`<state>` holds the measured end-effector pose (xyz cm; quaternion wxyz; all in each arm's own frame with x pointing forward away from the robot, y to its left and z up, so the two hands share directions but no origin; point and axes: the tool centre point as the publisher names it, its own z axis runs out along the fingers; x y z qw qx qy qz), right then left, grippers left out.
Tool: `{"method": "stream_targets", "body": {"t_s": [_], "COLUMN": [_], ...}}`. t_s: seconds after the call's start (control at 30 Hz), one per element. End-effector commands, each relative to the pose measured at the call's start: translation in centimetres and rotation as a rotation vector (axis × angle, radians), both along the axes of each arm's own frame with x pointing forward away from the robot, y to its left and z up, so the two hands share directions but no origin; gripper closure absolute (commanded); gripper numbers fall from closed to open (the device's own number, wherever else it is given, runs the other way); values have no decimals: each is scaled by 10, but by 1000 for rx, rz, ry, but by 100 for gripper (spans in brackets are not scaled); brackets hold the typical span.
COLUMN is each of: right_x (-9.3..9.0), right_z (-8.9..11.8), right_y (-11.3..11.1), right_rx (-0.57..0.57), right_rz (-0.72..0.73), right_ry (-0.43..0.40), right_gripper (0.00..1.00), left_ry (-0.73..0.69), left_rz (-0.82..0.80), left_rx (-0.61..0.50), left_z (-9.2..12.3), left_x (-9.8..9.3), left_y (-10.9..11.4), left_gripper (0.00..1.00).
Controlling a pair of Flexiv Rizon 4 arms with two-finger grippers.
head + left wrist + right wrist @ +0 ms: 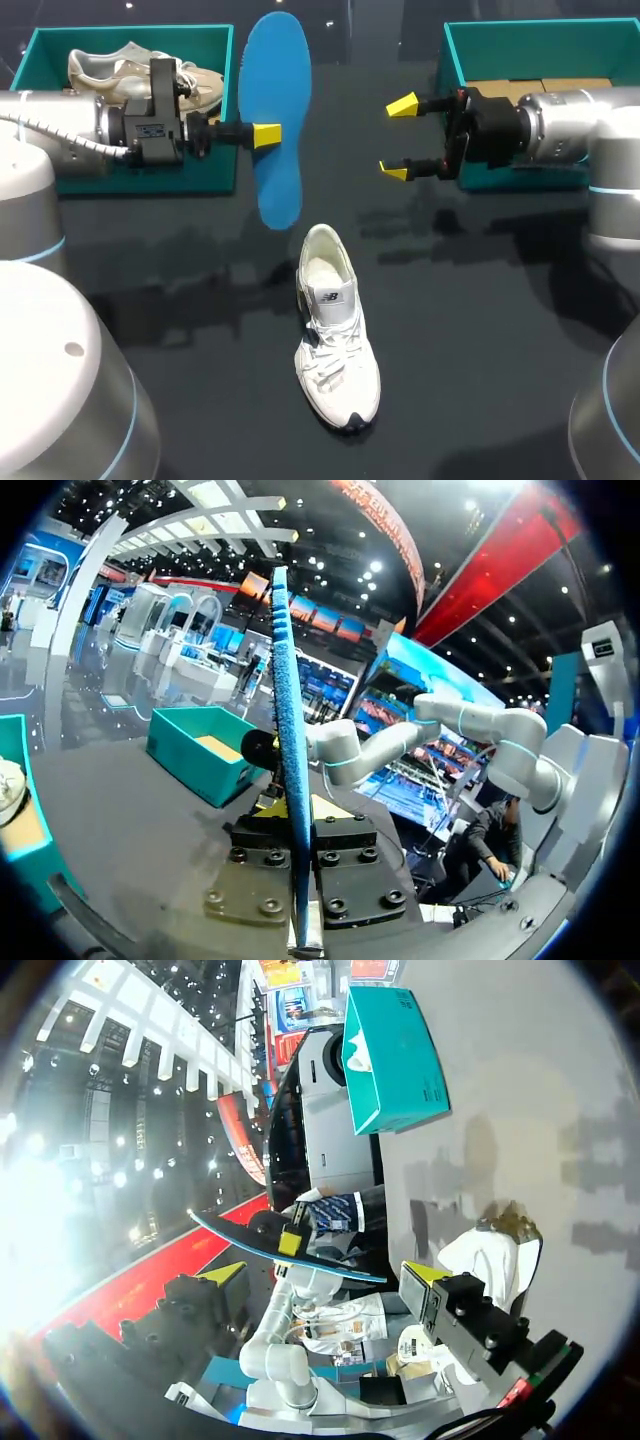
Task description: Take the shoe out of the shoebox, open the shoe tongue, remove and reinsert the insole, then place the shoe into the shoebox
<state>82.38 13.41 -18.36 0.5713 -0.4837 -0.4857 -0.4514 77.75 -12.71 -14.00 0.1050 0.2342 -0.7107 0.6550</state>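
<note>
left jaws tight, right jaws apart

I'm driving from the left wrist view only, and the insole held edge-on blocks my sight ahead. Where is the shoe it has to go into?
Observer: The white shoe lies on the table, nearer the robot than the insole and apart from it.
Operator: Which way does it point?
Observer: Its toe points toward the robot, and its heel opening faces up with nothing over it.
Operator: Is the right arm holding anything?
Observer: No. The right gripper is open with empty fingers, beside the insole and not touching it.
</note>
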Motion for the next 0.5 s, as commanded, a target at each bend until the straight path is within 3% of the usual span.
{"method": "stream_targets", "body": {"t_s": [0.03, 0.5], "right_x": [-1, -1], "right_z": [0, 0], "right_y": [1, 1], "right_rx": [-2, -2], "right_rz": [-2, -2], "right_ry": [0, 0], "right_gripper": [0, 0], "left_ry": [302, 595], "left_rz": [72, 41], "left_rx": [-56, -75], "left_z": [-8, -31], "left_x": [3, 7], "left_y": [-13, -21], "left_gripper": [100, 100]}}
